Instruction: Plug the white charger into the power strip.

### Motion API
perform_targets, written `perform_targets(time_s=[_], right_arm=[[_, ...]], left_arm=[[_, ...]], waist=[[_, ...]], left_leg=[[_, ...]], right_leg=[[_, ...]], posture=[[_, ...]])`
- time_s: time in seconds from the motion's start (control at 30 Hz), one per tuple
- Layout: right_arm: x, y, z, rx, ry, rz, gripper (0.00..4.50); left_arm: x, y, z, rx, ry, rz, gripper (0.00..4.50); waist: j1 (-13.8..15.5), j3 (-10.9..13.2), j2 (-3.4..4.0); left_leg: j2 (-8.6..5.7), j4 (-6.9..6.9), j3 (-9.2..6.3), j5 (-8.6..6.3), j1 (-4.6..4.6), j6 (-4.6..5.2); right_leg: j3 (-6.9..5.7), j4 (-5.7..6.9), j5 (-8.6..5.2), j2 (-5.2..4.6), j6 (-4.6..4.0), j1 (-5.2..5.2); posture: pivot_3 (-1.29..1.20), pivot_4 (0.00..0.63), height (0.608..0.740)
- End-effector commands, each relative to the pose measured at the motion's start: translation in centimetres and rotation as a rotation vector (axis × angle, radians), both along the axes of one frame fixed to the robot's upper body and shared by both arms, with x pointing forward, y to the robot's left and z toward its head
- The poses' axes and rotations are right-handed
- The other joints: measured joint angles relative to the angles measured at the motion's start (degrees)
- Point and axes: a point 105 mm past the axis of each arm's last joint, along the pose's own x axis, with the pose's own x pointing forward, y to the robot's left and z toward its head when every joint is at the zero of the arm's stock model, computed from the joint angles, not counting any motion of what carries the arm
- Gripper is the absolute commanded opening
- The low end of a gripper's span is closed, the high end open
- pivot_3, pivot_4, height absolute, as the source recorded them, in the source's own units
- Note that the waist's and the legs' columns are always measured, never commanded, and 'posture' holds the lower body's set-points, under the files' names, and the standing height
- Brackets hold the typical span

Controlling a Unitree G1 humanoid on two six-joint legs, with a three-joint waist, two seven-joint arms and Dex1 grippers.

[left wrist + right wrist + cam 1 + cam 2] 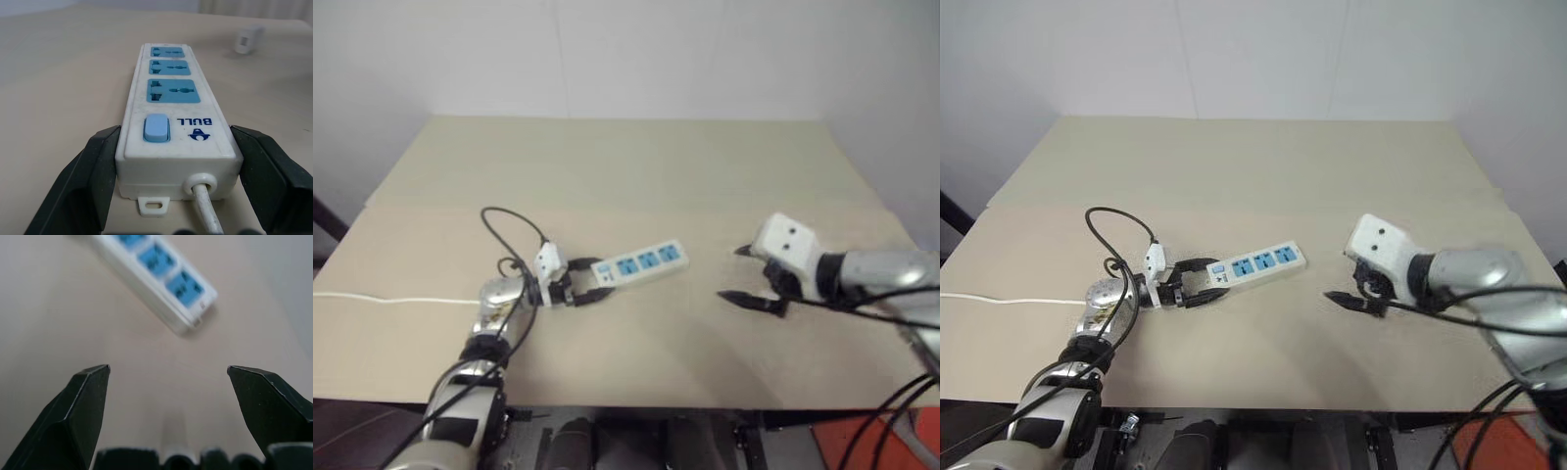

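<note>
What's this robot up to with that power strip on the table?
The left gripper has clamped the switch end of the power strip, which lies flat on the table. The right gripper hangs open and empty above the table, off to the strip's other side. A small white block that may be the charger sits beyond the strip; nothing is plugged in.

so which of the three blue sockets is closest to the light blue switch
The blue socket right next to the light blue switch, at the end gripped by the left gripper.
</note>
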Motion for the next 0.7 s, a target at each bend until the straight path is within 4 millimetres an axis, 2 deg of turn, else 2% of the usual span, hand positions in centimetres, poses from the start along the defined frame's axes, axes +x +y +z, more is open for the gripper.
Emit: perform_targets(time_s=[0.03,0.17,0.4,0.7], right_arm=[[0.7,-1.3,-1.4,-0.112,0.127,-0.040,4.50],[2.3,-2.2,-2.3,-0.242,0.173,-0.035,4.50],[4.7,-3.7,-4.2,-0.399,0.217,-0.066,4.50],[4.9,-4.0,-5.4,-0.386,0.323,-0.087,4.50]], left_arm=[[-0.5,-1.0,0.7,-0.002,-0.010,-0.075,3.68],[-1.1,-1.3,0.8,0.056,-0.011,-0.154,3.68],[-1.3,-1.7,0.9,0.018,0.003,-0.159,3.68],[-1.6,-2.4,0.4,-0.027,0.000,-0.121,3.68]], waist=[[0.0,0.0,0.00],[0.1,0.0,0.00],[0.1,0.0,0.01],[0.3,0.0,0.03]], left_leg=[[-0.01,0.01,0.00,0.00,-0.03,0.00],[-0.07,0.04,0.02,0.01,-0.27,0.00],[-0.11,0.05,0.05,0.00,-0.40,0.00],[-0.15,0.08,0.03,0.01,-0.38,-0.01]], right_leg=[[0.05,0.04,0.00,-0.02,0.00,-0.06],[0.08,0.12,0.01,-0.07,0.01,-0.35],[0.08,0.09,0.01,-0.12,0.02,-0.48],[0.07,0.18,0.02,-0.16,0.02,-0.48]], posture=[[0.00,0.150,0.740],[0.00,0.150,0.740],[0.00,0.150,0.740],[0.00,0.150,0.740]])
